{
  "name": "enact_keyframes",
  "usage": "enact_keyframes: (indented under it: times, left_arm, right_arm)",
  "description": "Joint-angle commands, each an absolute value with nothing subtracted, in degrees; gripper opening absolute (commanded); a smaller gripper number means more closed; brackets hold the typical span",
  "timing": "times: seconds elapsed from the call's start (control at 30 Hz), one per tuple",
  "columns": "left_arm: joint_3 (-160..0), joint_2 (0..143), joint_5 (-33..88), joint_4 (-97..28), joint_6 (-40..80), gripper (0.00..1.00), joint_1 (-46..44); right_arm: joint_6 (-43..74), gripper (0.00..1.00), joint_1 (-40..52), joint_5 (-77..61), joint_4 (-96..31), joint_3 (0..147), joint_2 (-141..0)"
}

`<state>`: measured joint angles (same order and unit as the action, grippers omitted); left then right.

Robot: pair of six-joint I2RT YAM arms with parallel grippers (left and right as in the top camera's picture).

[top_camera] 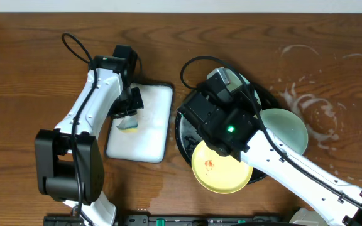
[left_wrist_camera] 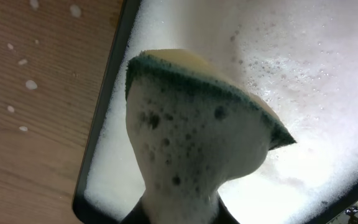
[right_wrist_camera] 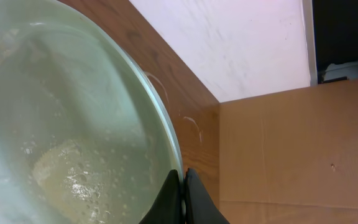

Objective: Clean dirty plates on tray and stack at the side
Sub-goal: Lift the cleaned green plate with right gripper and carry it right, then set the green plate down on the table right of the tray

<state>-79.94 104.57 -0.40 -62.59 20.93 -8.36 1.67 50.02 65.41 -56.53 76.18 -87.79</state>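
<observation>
My right gripper is shut on the rim of a wet pale mint-green plate, held tilted. In the overhead view this plate is at the back of the black tray, and the fingers are hidden under the arm. A pale yellow plate with a small red stain lies over the tray's front rim. A third plate is at the tray's right side. My left gripper is shut on a foamy green and yellow sponge, also seen from overhead, just above the white dish.
The white rectangular dish is full of foam. Wet foam rings mark the wooden table at the back right. Foam drops lie on the wood left of the dish. My right arm crosses the tray.
</observation>
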Motion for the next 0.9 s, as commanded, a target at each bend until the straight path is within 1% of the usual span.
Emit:
enact_keyframes:
  times: [0.0, 0.07, 0.13, 0.17, 0.23, 0.27, 0.37, 0.4, 0.43, 0.6, 0.63, 0.7, 0.73, 0.87]
  left_arm:
    - [-79.9, 104.5, -1.3, -62.9, 20.6, 0.13, -8.3]
    - [-79.9, 104.5, -1.3, -62.8, 20.6, 0.13, -8.3]
    - [-79.9, 104.5, -1.3, -62.8, 20.6, 0.13, -8.3]
    - [-79.9, 104.5, -1.3, -62.9, 20.6, 0.13, -8.3]
    - [-79.9, 104.5, -1.3, -62.9, 20.6, 0.13, -8.3]
    - [-79.9, 104.5, -1.3, -62.9, 20.6, 0.13, -8.3]
    - [-79.9, 104.5, -1.3, -62.9, 20.6, 0.13, -8.3]
    - [-79.9, 104.5, -1.3, -62.9, 20.6, 0.13, -8.3]
    - [-79.9, 104.5, -1.3, -62.9, 20.6, 0.13, -8.3]
    - [-79.9, 104.5, -1.3, -62.9, 20.6, 0.13, -8.3]
    - [-79.9, 104.5, -1.3, -62.9, 20.6, 0.13, -8.3]
    - [-79.9, 104.5, -1.3, -62.9, 20.6, 0.13, -8.3]
    - [-79.9, 104.5, -1.3, -62.9, 20.6, 0.13, -8.3]
    - [-79.9, 104.5, -1.3, -62.8, 20.6, 0.13, -8.3]
  right_arm:
    - [3.9, 0.01, 50.3, 66.8, -56.6, 76.7, -86.9]
    - [6.3, 0.01, 49.1, 61.9, -56.6, 76.7, -86.9]
    - [8.9, 0.01, 45.5, 50.2, -56.5, 76.7, -86.9]
    - [9.4, 0.01, 41.3, 39.9, -56.4, 76.7, -86.9]
    - [9.4, 0.01, 36.8, 32.6, -56.9, 76.7, -86.7]
    - [9.5, 0.01, 32.6, 26.8, -57.4, 76.7, -86.3]
    - [9.8, 0.01, 23.5, 15.6, -57.6, 76.8, -84.6]
    - [9.9, 0.01, 19.8, 11.8, -57.6, 76.8, -84.0]
    - [10.3, 0.01, 12.1, 4.9, -57.2, 76.8, -82.8]
    - [10.9, 0.01, -11.2, -11.0, -55.4, 76.7, -83.1]
    - [11.0, 0.01, -18.8, -15.1, -55.3, 76.7, -84.2]
    - [12.1, 0.01, -26.9, -16.1, -55.3, 76.6, -86.1]
    - [12.2, 0.01, -28.3, -16.1, -55.3, 76.6, -86.6]
    - [14.9, 0.01, -39.0, -16.1, -54.6, 76.6, -92.2]
